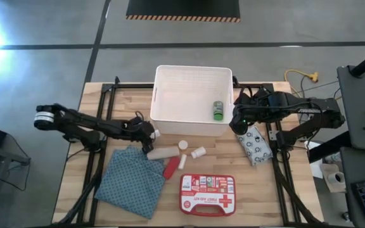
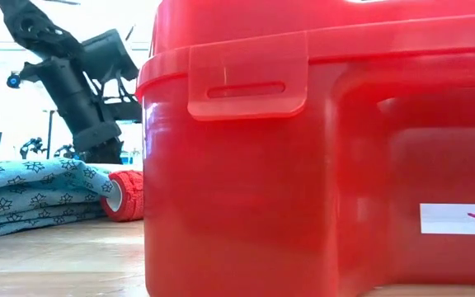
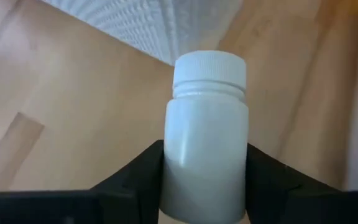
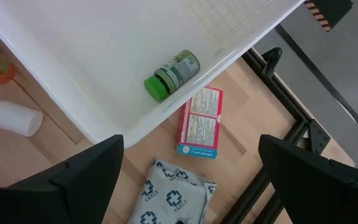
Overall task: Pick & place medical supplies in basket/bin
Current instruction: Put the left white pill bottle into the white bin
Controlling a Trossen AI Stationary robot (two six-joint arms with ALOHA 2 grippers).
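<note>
Fingers [image 3: 135, 177] of the left tool [image 3: 205, 186] sit flat against both sides of a small white plastic bottle with a ribbed screw cap [image 3: 207, 134], pinching it just beside the near left corner of the white rectangular plastic bin with slotted sides [image 1: 163, 95] on the wooden bench [image 1: 277, 183]. From above, this tool [image 1: 149, 133] lies low at the upper edge of a blue-green patterned cloth [image 1: 132, 180]. The right tool [image 4: 191, 171] hangs with its fingers spread wide over the bin's near right corner. Inside the bin lies a green-capped bottle [image 4: 171, 75], on its side. Outside that corner rest a small red-blue-white box [image 4: 199, 122] and a pale dotted soft pack [image 4: 176, 199]. Near the bench's middle lie a red tube [image 1: 170, 168], more small white bottles [image 1: 198, 152], and the red-and-white first aid case with a cross [image 1: 207, 193] at the front edge.
</note>
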